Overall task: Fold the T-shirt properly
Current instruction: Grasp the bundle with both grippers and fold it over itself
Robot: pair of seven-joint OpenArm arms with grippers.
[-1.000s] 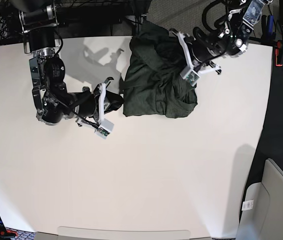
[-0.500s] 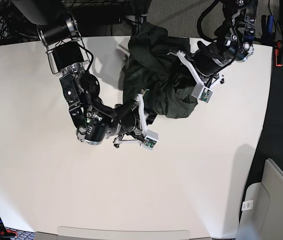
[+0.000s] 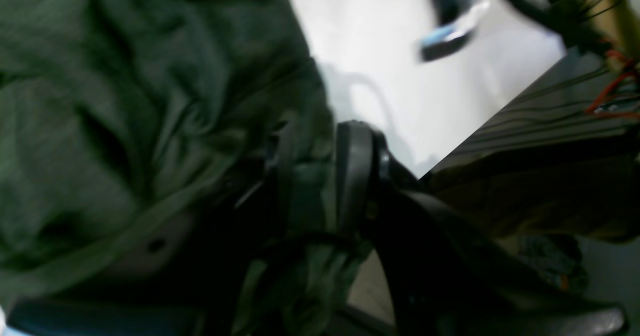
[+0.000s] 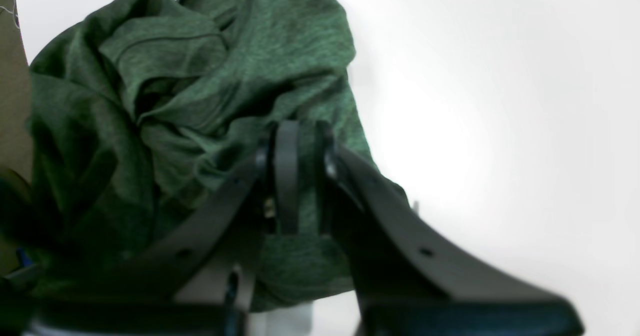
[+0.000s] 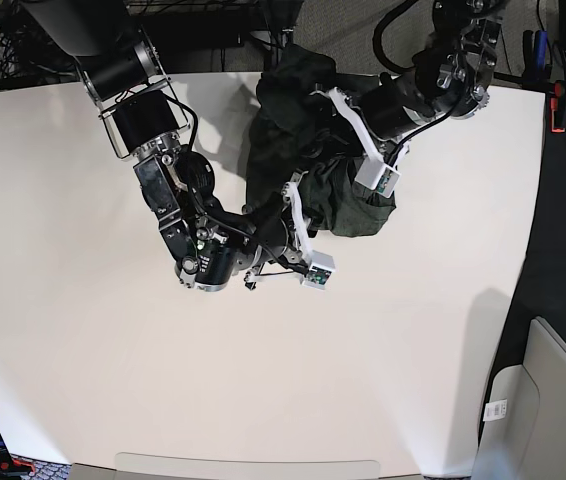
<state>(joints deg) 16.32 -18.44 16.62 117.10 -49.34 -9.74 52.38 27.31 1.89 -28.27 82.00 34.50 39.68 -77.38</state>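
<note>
While both arms work at the garment, the T-shirt [image 5: 308, 150] lies as a crumpled heap on the white table [image 5: 113, 380], with no flat panel, straight edge or laid-out sleeve to be seen; folding proper is judged not yet begun.

Left gripper [image 3: 325, 176]: jaws stand partly apart with green fabric bunched between them and spilling below; it is grasping a fold of the T-shirt. In the base view this gripper sits buried in the upper part of the heap.

Right gripper [image 4: 300, 176]: jaws clenched nearly together. Fabric lies directly ahead of and beneath the tips, at the heap's near edge. A thin layer may be pinched between them, but the wrist view does not settle it; whether cloth is held cannot be told. To the right of this gripper the tabletop is bare.

Work outstanding, as judged:
- spread the garment flat, sleeves and hem drawn out
- bring the sleeves inward
- fold the body over

Risk noted: with both grippers so close together on one bunched mass, pulling apart may drag hidden layers along rather than open the cloth
</note>
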